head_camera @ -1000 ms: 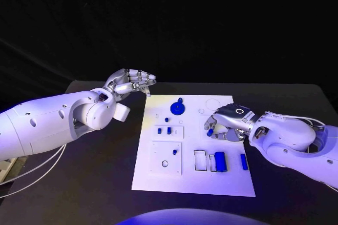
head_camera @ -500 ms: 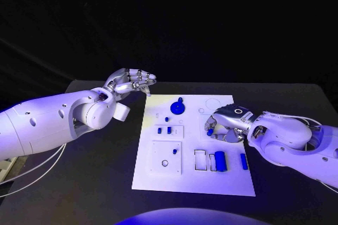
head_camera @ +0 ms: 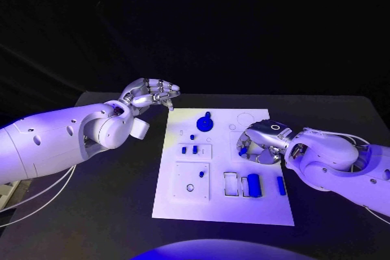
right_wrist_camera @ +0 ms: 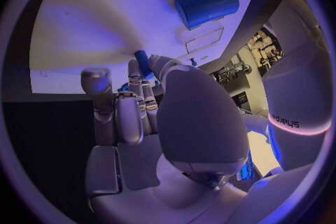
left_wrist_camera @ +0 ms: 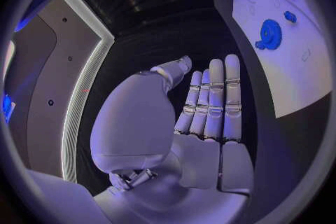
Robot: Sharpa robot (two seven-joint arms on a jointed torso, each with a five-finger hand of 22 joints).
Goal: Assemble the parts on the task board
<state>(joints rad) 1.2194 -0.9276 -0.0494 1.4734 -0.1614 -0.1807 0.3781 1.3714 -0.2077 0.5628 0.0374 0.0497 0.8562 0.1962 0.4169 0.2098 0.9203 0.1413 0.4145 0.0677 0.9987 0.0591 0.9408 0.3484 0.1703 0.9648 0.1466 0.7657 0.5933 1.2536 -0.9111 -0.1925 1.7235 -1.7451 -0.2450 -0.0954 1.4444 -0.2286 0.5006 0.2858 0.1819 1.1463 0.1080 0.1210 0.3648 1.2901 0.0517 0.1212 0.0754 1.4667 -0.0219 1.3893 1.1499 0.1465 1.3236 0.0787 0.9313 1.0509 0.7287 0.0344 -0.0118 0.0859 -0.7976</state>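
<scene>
A small blue peg (head_camera: 242,151) was pinched by the right hand (head_camera: 261,140) over the white board (head_camera: 224,212), presumably for insertion. The left hand (head_camera: 152,94) was kept aside off the board's far corner, empty, fingers apart.

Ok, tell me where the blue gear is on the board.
In the head view the blue gear lies at the far end of the task board, left of its middle, between the left hand and the right hand.
</scene>
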